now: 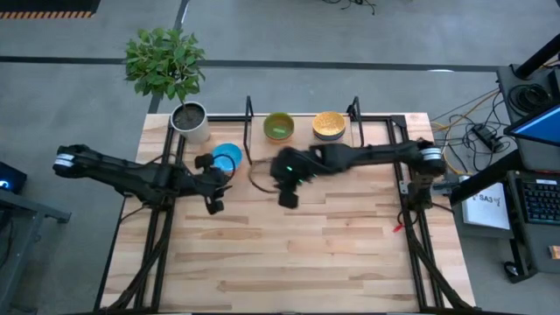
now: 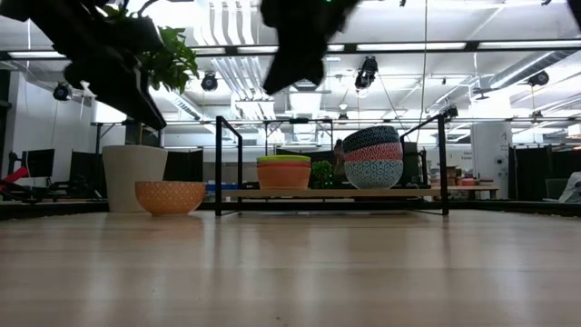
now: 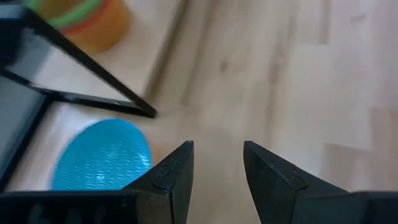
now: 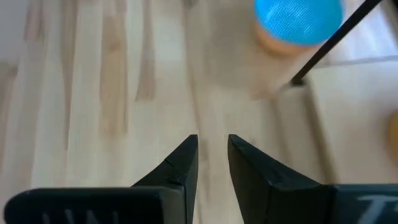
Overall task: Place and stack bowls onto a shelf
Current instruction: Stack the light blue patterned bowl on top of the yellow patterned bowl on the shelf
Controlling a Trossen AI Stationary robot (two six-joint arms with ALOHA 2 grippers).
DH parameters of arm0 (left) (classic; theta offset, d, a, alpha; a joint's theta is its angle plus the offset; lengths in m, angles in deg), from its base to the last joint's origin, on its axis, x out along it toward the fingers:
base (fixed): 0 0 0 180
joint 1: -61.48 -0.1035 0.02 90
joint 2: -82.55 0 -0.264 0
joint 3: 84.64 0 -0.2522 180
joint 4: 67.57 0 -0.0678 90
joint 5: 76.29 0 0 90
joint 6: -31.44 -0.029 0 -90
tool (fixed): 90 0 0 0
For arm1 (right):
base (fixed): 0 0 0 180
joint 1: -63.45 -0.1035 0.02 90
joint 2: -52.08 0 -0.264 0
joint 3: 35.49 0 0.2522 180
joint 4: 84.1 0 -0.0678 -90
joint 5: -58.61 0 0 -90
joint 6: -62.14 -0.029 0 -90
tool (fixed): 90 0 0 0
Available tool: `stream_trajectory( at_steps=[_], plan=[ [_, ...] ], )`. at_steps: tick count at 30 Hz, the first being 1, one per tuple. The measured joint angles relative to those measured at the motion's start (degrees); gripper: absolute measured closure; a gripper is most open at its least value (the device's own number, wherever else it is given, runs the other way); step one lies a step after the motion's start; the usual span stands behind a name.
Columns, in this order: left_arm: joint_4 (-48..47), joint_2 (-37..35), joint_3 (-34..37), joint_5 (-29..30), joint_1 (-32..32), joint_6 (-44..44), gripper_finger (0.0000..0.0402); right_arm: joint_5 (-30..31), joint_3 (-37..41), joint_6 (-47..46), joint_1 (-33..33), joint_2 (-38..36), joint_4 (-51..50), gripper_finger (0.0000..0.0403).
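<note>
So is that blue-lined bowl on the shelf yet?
Not yet. The bowl stands upright on the table beside the plant pot, outside the shelf.

An orange patterned bowl (image 2: 170, 197) is resting on the surface (image 2: 290, 272) beside a white pot (image 2: 132, 177). Two bowl stacks (image 2: 283, 173) (image 2: 372, 157) are sitting on the shelf (image 2: 331, 193).

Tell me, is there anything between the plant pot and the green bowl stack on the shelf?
Yes. In the high view, the blue-lined bowl sits on the table between the plant pot and the green-topped stack, just outside the shelf's black upright.
</note>
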Motion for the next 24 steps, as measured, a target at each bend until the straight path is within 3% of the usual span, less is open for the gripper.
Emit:
stream_trajectory(
  at_steps=[3, 11, 17, 24],
  plan=[
    [0.02, 1.27, 0.01, 3.64, -0.90, -0.06, 0.0278, -0.03, 12.96, -2.19, -1.76, -6.74, 9.06, 0.0328],
    [-0.02, 7.78, 0.39, 3.49, -6.30, -1.55, 0.0263, -0.04, 37.33, -3.70, -6.94, -21.57, 31.92, 0.0328],
    [1.40, 12.85, 0.31, 3.13, -12.01, -3.78, 0.0258, -0.02, 47.56, -2.52, -9.29, -30.76, 41.83, 0.0328],
    [6.63, 18.07, 0.28, -4.49, -17.72, -9.08, 0.0258, -0.03, 51.69, -2.84, -10.61, -38.80, 41.82, 0.0328]
  ],
)
